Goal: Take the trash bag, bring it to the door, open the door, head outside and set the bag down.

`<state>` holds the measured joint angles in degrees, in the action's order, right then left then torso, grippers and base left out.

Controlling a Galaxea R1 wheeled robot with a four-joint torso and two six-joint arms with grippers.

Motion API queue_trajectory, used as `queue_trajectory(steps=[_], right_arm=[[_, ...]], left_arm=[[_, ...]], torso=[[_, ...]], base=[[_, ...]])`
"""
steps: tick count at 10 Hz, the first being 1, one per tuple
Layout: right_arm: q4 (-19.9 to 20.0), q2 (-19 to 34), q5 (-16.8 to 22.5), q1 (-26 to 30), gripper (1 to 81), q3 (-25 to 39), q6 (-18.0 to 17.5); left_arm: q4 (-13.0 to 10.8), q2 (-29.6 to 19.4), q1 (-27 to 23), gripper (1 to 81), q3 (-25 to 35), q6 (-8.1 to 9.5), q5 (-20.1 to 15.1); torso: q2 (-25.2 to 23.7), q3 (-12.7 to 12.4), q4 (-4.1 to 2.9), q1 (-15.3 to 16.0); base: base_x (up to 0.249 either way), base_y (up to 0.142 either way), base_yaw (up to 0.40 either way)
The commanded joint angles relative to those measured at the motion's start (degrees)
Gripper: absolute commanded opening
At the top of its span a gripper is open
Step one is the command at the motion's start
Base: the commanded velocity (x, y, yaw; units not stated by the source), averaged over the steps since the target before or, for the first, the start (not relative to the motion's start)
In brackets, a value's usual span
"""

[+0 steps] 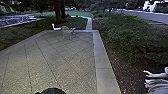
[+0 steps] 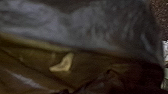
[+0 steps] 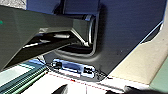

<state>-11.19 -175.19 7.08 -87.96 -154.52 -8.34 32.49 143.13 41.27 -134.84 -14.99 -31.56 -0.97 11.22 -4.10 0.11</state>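
Outdoor paving (image 1: pixel 62 57) stretches beside shrubs (image 1: pixel 130 35), so carrying and the door seem done, setting down left. In the left wrist view, crumpled plastic, apparently the trash bag (image 2: pixel 97 30), sits close; the head view offers a chair (image 1: pixel 66 30) instead. How open either tool is, or what it grips, I cannot tell.

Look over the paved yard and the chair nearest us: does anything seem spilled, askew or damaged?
Nothing stands out: the paving has regular joint lines, and the nearest chair stands upright near its far end.
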Motion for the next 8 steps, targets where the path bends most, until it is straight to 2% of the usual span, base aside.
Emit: queue_trajectory(steps=[1, 2, 4, 6, 7, 8], right_arm=[[-0.23, -0.62, 3.99, 0.71, 81.1, 1.33, 0.43], [-0.23, -0.71, 3.99, 0.71, 81.1, 1.42, 0.43], [-0.23, -0.71, 3.99, 0.71, 81.1, 1.42, 0.43], [-0.15, -0.71, 3.99, 0.80, 81.1, 1.42, 0.43], [-0.23, -0.80, 3.99, 0.80, 81.1, 1.42, 0.43], [-0.23, -0.80, 3.99, 0.80, 81.1, 1.51, 0.43]], left_arm=[[2.41, -3.28, -7.91, 1.0, -0.51, -0.30, -4.65], [2.58, -3.55, -7.91, 81.1, -0.51, -0.30, -4.65], [2.58, -3.55, -7.74, 81.1, -0.69, -0.30, -4.74], [1.97, -1.45, -3.97, 81.1, -0.78, -0.65, -5.18], [1.53, 0.67, -0.38, 81.1, -1.48, -1.18, -4.91], [0.82, 3.74, 3.23, 81.1, -3.85, -3.45, -4.74]], torso=[[0.00, 0.00, 0.00, 0.00], [0.00, 0.00, 0.00, 0.00], [0.00, 0.00, 0.00, 0.00], [0.00, 0.00, 0.00, 0.00], [0.00, 0.00, 0.00, 0.00], [0.00, 0.00, 0.00, 0.00]], base=[[0.000, 0.000, 0.000], [0.000, 0.000, 0.000], [0.000, 0.000, 0.000], [0.000, 0.000, 0.000], [0.000, 0.000, 0.000], [0.000, 0.000, 0.000]])
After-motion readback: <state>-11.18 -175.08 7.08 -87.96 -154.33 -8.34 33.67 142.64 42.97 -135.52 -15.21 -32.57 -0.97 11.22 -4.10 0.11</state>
